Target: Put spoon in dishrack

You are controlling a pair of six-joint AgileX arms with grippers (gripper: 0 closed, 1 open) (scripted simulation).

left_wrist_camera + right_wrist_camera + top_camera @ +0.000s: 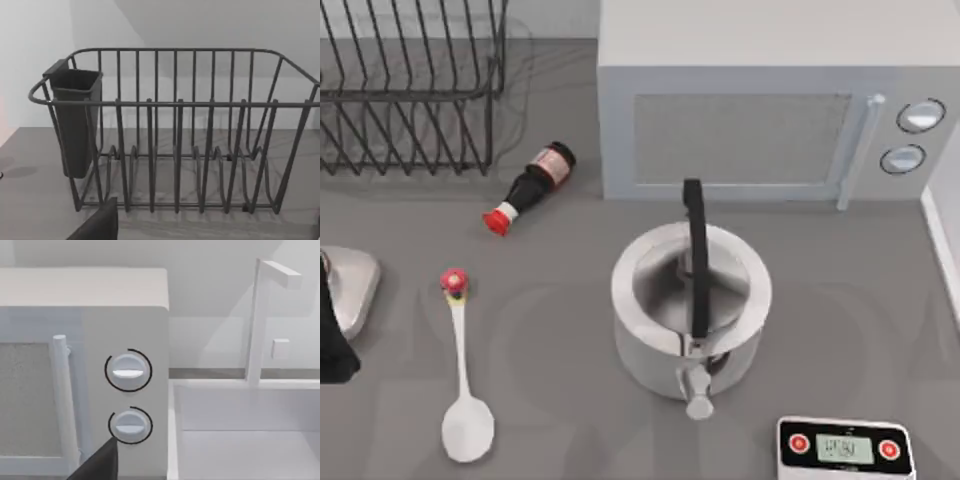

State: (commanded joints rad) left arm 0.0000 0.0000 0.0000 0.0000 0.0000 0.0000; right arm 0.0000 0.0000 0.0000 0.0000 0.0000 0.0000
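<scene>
- Nothing of the task is done: the spoon (463, 372) lies flat on the table, untouched.
- The left arm (340, 310) sits at the table's left edge, the spoon just to its right; I cannot tell its gripper's state.
- The dishrack (415, 90) stands beyond the arm, with no spoon in it.
- Reaching, grasping, carrying and placing all remain.
</scene>
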